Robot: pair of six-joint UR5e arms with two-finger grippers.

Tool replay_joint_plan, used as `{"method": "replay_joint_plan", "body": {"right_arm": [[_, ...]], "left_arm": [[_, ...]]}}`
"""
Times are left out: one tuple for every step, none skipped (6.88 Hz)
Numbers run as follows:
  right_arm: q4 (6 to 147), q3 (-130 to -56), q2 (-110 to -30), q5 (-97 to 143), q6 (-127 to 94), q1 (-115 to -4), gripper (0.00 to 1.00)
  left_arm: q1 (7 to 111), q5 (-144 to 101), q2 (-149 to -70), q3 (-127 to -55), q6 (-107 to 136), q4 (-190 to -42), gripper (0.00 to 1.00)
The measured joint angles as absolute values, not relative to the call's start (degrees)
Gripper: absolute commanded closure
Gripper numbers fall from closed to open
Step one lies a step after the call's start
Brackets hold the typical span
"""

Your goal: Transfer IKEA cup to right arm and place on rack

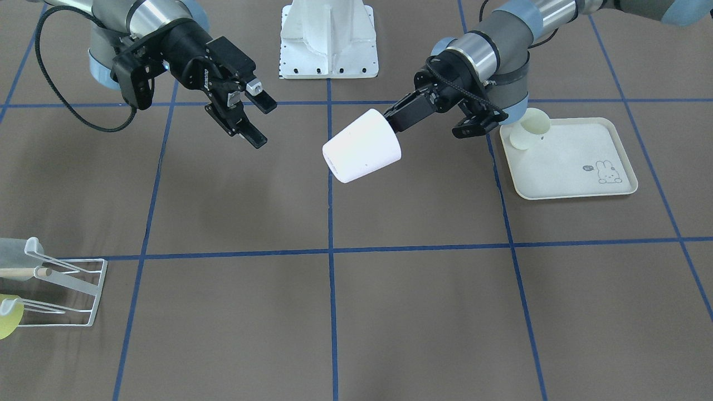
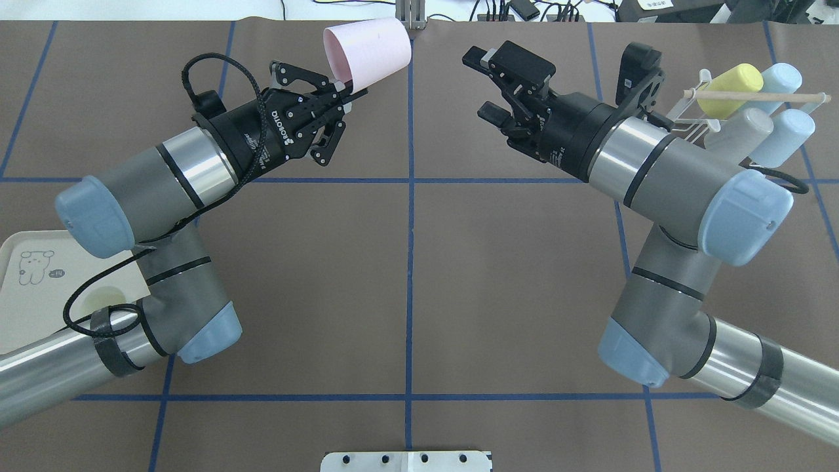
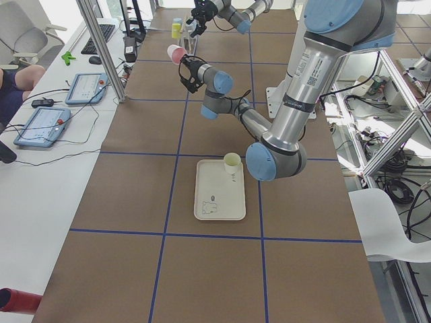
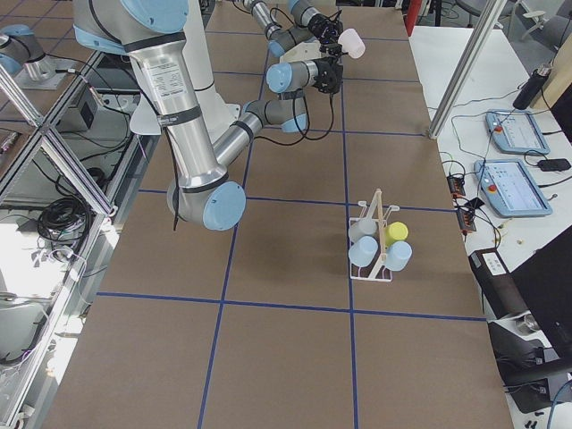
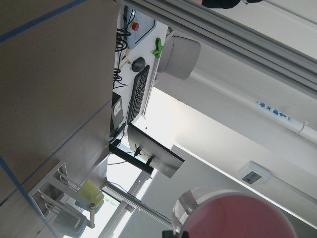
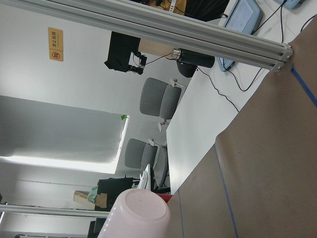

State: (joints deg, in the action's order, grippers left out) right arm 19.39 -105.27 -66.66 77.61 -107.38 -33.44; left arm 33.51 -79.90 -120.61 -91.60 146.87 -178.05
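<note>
The IKEA cup [image 1: 362, 146], pale pink-white, hangs tilted over the table's middle, also seen as IKEA cup [image 2: 367, 42]. My left gripper [image 1: 393, 120] is shut on its rim, with the cup's base pointing away from the wrist. The left wrist view shows the cup [image 5: 237, 214] at the bottom edge. My right gripper [image 1: 264, 123] stands open a short way from the cup, its jaws apart and empty, also right gripper [image 2: 484, 84]. Its wrist view shows the cup's base [image 6: 136, 215]. The white wire rack [image 1: 67, 281] with a wooden dowel stands at the table's right end, rack [image 2: 704, 108].
Several cups hang on the rack: a yellow one [image 2: 734, 82], blue ones [image 2: 783, 134] and a grey one [image 2: 737, 134]. A cream rabbit-print tray [image 1: 574, 167] with a pale yellow cup [image 1: 532, 128] lies under the left arm. The white base plate [image 1: 328, 42] sits between the arms.
</note>
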Motion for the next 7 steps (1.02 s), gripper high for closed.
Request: {"method": "replay_joint_plan", "body": {"right_arm": [[18.30, -105.00, -65.96, 76.07, -107.49, -32.34, 0.00], [17.50, -104.88, -65.44, 75.05, -108.16, -31.80, 0.00], [16.80, -104.81, -65.15, 74.22, -109.30, -31.55, 0.00], [16.49, -104.78, -65.02, 73.50, -110.08, -31.44, 0.00], [16.39, -104.77, -64.98, 73.19, -110.65, -31.41, 0.00], [16.36, -104.77, -64.96, 73.06, -111.04, -31.38, 0.00], [16.35, -104.66, -64.96, 72.97, -111.20, -31.38, 0.00]], "left_arm": [[31.75, -77.97, -121.78, -91.38, 147.26, -178.05, 1.00], [30.23, -76.22, -122.80, -90.77, 147.36, -178.03, 1.00], [29.47, -75.38, -123.71, -90.03, 147.41, -178.07, 1.00], [29.12, -75.06, -124.30, -89.74, 147.48, -178.12, 1.00], [28.94, -74.94, -124.77, -89.62, 147.56, -178.14, 1.00], [28.79, -74.90, -125.09, -89.61, 147.62, -178.15, 1.00], [28.41, -74.64, -125.33, -89.62, 147.64, -178.22, 1.00]]}}
